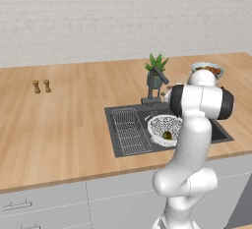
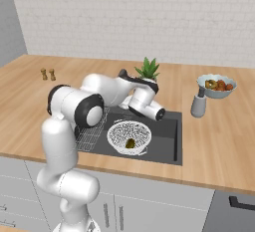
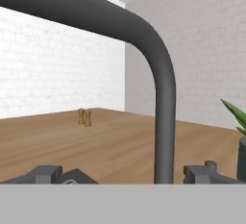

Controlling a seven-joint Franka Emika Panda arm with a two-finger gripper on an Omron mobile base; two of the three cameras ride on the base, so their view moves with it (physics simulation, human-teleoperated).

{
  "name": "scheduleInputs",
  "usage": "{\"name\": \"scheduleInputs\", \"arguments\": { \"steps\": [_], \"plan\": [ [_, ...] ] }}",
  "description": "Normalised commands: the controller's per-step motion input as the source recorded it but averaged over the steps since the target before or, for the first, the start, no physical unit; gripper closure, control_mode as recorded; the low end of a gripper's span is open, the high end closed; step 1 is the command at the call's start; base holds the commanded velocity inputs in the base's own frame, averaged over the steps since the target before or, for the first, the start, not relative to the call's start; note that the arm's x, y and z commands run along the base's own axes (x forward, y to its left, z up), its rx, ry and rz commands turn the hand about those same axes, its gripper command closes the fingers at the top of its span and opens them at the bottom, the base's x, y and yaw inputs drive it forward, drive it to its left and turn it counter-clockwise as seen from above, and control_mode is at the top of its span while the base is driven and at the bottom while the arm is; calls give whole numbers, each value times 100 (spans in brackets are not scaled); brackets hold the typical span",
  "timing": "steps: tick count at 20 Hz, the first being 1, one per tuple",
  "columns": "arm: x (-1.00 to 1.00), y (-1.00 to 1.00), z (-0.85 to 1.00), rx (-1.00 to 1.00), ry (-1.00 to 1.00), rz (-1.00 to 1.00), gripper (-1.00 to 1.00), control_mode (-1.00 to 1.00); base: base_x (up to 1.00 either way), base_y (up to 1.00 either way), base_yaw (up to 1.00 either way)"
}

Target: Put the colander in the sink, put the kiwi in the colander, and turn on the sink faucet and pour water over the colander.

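The white holed colander (image 1: 162,125) (image 2: 128,134) sits in the dark grey sink (image 1: 123,147) (image 2: 167,139), with the small olive kiwi (image 1: 167,135) (image 2: 130,143) inside it. Behind the basin stands the dark sink faucet (image 1: 158,75), beside the plant. In the hand view the faucet's pipe (image 3: 163,103) rises close up and bends away to the upper left. My gripper (image 3: 126,174) is open, one fingertip on each side of that pipe and apart from it. Nothing is held. No water shows.
A green potted plant (image 1: 156,66) (image 2: 147,69) stands right behind the faucet. A pale bowl of orange-red food (image 1: 207,69) (image 2: 216,85) and a grey jug (image 2: 198,105) sit to the right. Two tan shakers (image 1: 42,86) (image 2: 48,73) (image 3: 85,117) stand far left.
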Motion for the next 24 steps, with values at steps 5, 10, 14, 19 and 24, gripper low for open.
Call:
{"name": "scheduleInputs", "arguments": {
  "steps": [5, 10, 14, 19, 24],
  "plan": [
    [20, -2, -14, 0, 0, 0, -100, -100, 0, 0, 0],
    [19, -5, -15, 0, 0, 0, -100, -100, 0, 0, 0],
    [25, -5, -9, 0, 0, 0, -100, -100, 0, 0, 0],
    [30, 0, 0, 0, 0, 0, -100, -100, 0, 0, 0],
    [28, 0, 0, 0, 0, 0, -100, -100, 0, 0, 0]
  ]
}}
